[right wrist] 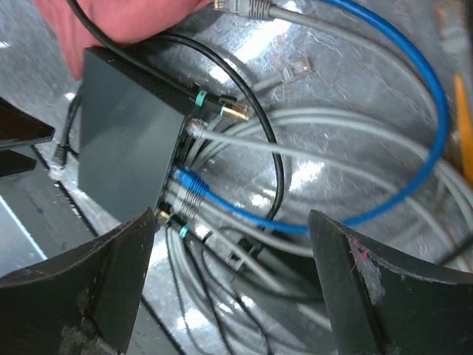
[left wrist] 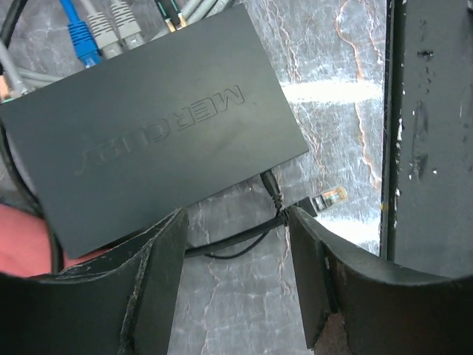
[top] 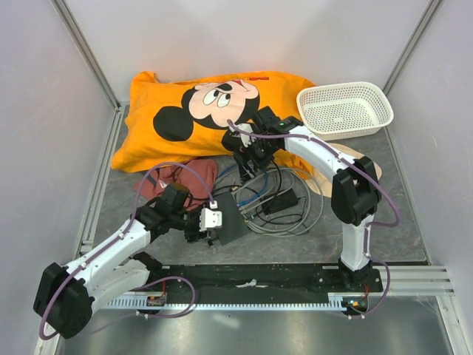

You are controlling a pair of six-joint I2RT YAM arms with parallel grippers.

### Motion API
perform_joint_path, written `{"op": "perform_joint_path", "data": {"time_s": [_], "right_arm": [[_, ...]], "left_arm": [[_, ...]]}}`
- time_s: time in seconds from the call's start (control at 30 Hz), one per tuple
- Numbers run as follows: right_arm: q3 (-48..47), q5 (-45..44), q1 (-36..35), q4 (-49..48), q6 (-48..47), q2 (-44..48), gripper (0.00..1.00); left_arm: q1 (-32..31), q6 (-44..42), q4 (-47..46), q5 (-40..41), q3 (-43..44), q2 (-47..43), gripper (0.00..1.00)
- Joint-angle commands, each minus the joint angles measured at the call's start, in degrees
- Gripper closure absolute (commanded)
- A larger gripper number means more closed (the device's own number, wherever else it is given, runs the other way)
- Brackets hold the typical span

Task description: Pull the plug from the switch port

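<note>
The switch (left wrist: 162, 126) is a flat dark grey box lying on the marbled table. Its row of ports (right wrist: 177, 174) holds several plugs: a blue plug (right wrist: 188, 180), grey ones beside it, and a black plug with a teal band (right wrist: 214, 107). My left gripper (left wrist: 235, 244) is open at the box's plain near side. A thin black cable (left wrist: 236, 238) crosses between its fingertips, and a loose clear plug (left wrist: 329, 198) lies by the right finger. My right gripper (right wrist: 230, 222) hangs wide open above the plugged cables on the port side, gripping nothing.
An orange Mickey cushion (top: 207, 111) and a white basket (top: 344, 109) lie at the back. A reddish cloth (top: 181, 181) sits left of the switch (top: 230, 222). Coiled cables and a black adapter brick (top: 284, 200) lie to its right. A black rail (left wrist: 429, 133) runs along the near edge.
</note>
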State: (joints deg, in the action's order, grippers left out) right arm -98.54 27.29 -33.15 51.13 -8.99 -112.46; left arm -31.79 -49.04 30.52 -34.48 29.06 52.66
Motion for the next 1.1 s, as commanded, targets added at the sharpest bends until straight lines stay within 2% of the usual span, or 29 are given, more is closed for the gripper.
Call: {"op": "perform_joint_path", "data": {"time_s": [0.0, 0.07, 0.17, 0.33, 0.57, 0.67, 0.87, 1.07], "right_arm": [[-4.46, 0.06, -4.11, 1.07, -6.47, -3.54, 0.08], [-5.52, 0.66, -4.65, 0.9, -5.87, -4.69, 0.06], [-7.1, 0.84, -5.44, 0.81, -5.51, -6.8, 0.05], [-9.3, 0.58, -6.31, 0.81, -4.63, -9.52, 0.04], [-5.71, -1.88, -9.65, 0.28, -4.54, -10.76, 0.05], [-4.56, -2.24, -10.45, -0.24, -3.14, -11.28, 0.04], [-1.57, -11.11, -11.85, -2.0, -1.21, -12.34, 0.02], [-1.13, -14.19, -11.85, -2.0, -2.08, -13.74, 0.02]], "left_arm": [[-1.95, 5.51, -8.27, -1.03, -2.6, 0.95, 0.36], [-2.13, 6.58, -10.91, -0.33, -4.44, 1.39, 0.36], [-2.75, 4.66, -10.92, 1.08, -6.81, 2.18, 0.37], [-3.97, 7.29, -10.75, 0.21, -8.4, 1.83, 0.41], [-4.42, 8.96, -11.27, -0.76, -7.17, 2.53, 0.42], [-4.42, 9.92, -11.45, -0.51, -6.47, 2.1, 0.47], [-4.42, 11.16, -13.47, 0.64, -7.79, 1.56, 0.48], [-6.44, 12.99, -15.4, 3.18, -8.4, 2.44, 0.5]]}}
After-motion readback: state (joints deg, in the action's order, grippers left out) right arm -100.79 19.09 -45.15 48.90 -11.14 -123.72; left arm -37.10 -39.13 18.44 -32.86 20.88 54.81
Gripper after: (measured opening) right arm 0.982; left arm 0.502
